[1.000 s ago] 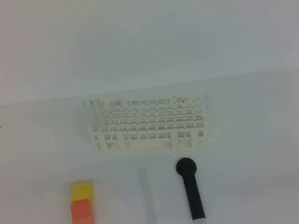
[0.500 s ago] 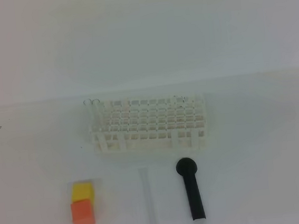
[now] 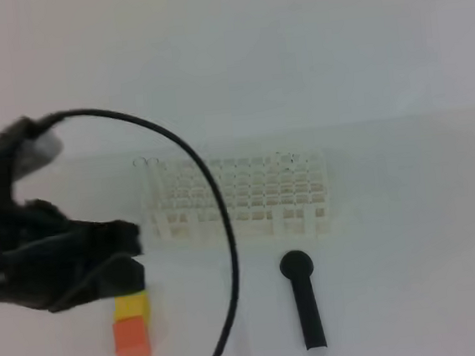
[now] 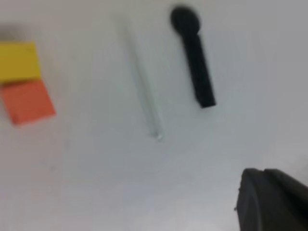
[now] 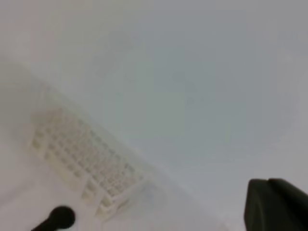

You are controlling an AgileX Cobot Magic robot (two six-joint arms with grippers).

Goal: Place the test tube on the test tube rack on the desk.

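The left arm (image 3: pixel 50 246) hangs over the left side of the desk (image 3: pixel 417 295), a dark bulk with a black cable (image 3: pixel 221 230) looping off it toward the near edge. Its jaws are together and hold nothing; only a dark corner of the left gripper (image 4: pixel 272 199) shows in its own camera. The right gripper (image 5: pixel 274 204) is likewise a dark corner in its wrist view, out of the overhead view, jaws together and empty.

The tube (image 4: pixel 143 86) lies flat on the desk, hard to pick out against the white, between the blocks and the black stick (image 4: pixel 195 60) and touching neither. From above I cannot see it; the cable crosses that spot. The rack (image 3: pixel 239 196) stands farther back, near the middle. The stick lies just in front of its right half, round head toward it. The yellow block (image 3: pixel 132 306) and the orange block (image 3: pixel 131 340) sit touching, the arm partly covering the yellow one.
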